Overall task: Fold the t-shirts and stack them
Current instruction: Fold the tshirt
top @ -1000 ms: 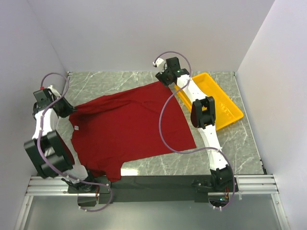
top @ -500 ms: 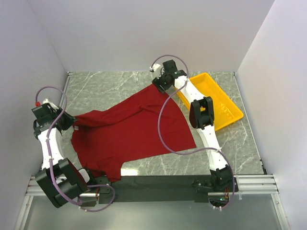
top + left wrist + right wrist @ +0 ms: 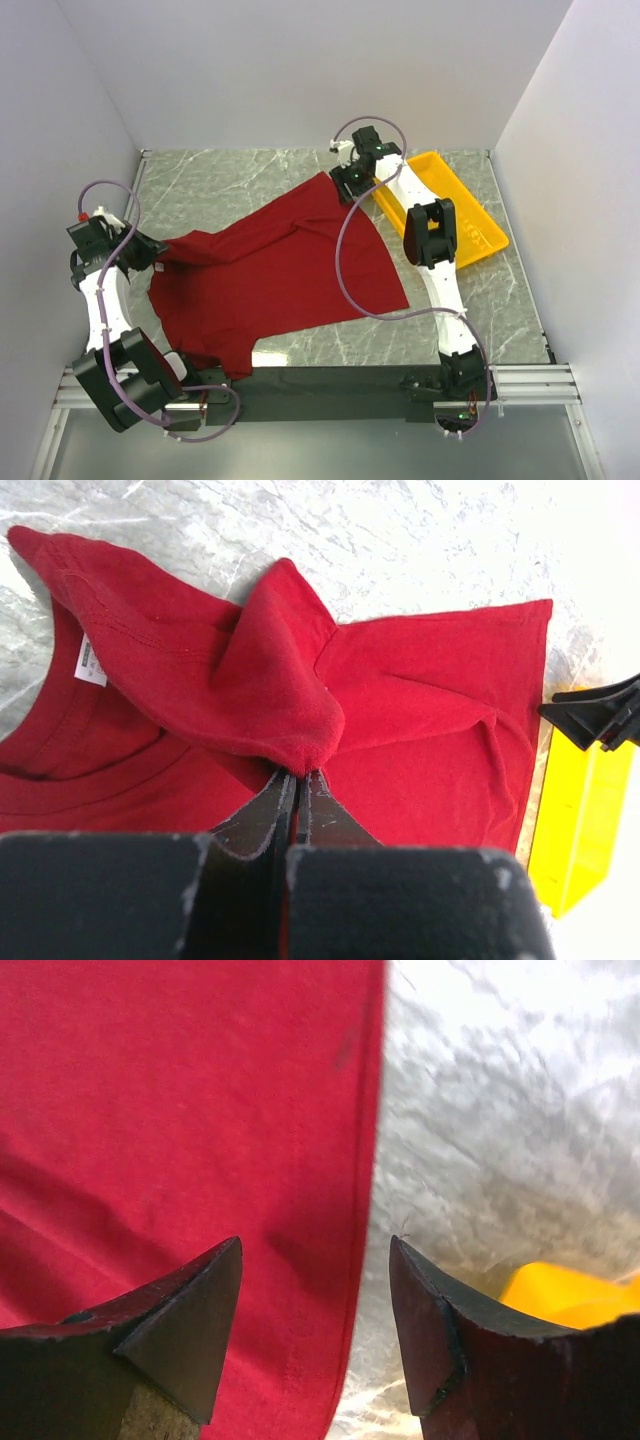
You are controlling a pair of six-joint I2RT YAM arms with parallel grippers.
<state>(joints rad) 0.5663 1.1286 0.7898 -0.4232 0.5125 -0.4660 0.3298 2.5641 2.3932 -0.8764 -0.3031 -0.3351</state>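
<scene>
Red cotton t-shirt [image 3: 270, 270] is lying spread across the middle of the grey marble-look worktop [image 3: 240, 185]. One corner reaches toward the far edge, and the other end runs down to the near edge by the left arm's base.

Left gripper [image 3: 155, 255] is over by the left edge, clamped tight on a bunched-up fold of the fabric next to the collar. The cloth peaks up where it's pinched (in the wrist view the small white neck tag [image 3: 90, 665] is close by).

Right gripper [image 3: 345, 180] is at the shirt's far corner with its jaws spread wide. From its own camera, one finger is over the red fabric and the other over bare marble, so it straddles the straight hem edge. Can't tell if the tips actually touch the cloth or just hang above it.

Yellow plastic tray [image 3: 475, 225] sits angled toward the far right corner of the worktop, just beside that end of the shirt.
</scene>
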